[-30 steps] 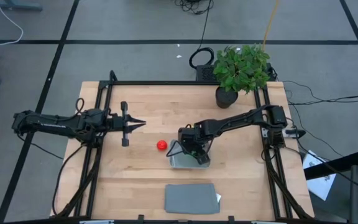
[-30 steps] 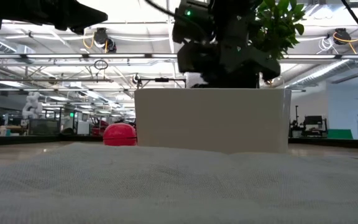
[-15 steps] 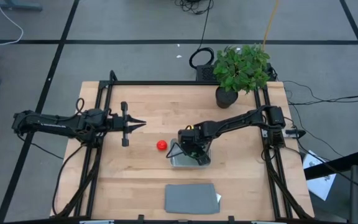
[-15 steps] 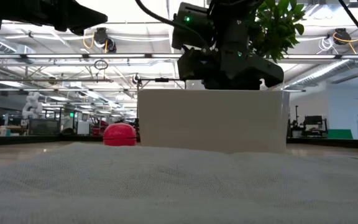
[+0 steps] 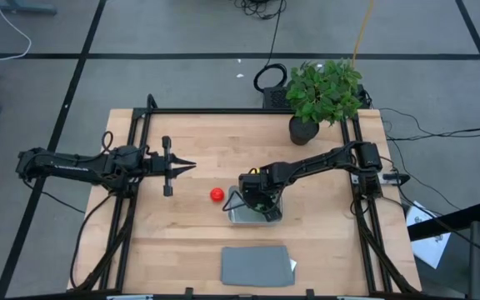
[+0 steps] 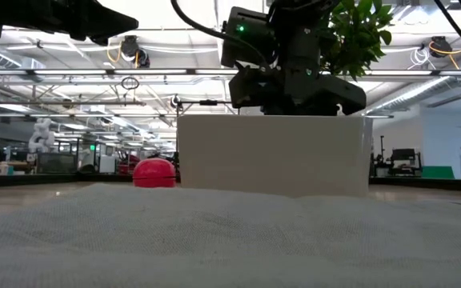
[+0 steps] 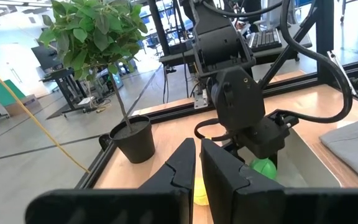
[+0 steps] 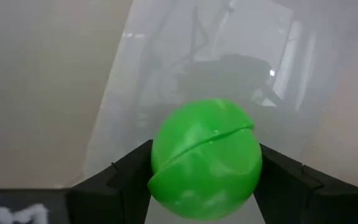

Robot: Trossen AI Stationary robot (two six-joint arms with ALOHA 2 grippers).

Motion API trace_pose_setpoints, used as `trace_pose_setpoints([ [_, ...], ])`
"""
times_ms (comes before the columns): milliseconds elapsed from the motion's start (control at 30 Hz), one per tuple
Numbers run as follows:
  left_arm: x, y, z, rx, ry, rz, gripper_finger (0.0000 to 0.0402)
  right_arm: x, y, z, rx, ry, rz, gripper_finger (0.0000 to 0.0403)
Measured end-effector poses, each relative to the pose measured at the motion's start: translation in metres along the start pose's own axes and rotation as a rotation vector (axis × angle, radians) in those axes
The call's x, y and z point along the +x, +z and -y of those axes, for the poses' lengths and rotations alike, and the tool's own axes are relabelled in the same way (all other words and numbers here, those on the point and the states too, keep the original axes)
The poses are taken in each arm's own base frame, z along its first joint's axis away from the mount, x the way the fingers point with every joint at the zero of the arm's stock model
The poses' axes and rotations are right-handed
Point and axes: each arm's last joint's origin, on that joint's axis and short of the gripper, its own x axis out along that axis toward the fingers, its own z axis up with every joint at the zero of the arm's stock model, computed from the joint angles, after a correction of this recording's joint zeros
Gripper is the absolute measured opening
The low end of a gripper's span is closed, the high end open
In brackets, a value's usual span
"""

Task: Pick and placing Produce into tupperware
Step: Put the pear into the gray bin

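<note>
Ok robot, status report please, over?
Right gripper open around green ball, low over tupperware. Left gripper shut, waiting left. Red ball still on table. Nothing blocking.

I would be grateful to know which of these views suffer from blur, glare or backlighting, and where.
Low view: the grey cloth fills the foreground out of focus, and bright ceiling light silhouettes the right gripper. Right wrist view: the green piece is sharp, while the tupperware wall around it looks hazy with dim reflections. Left wrist view: the left gripper close up is soft. High view: evenly lit.
</note>
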Motion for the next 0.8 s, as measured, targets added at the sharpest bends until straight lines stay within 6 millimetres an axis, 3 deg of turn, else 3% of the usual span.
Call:
trace_pose_setpoints([
  [800,0.0,0.0,0.0,-0.011,0.0,0.0,0.0031,0.001,0.0029,-0.0046,0.056,0.006,0.017,0.0256],
])
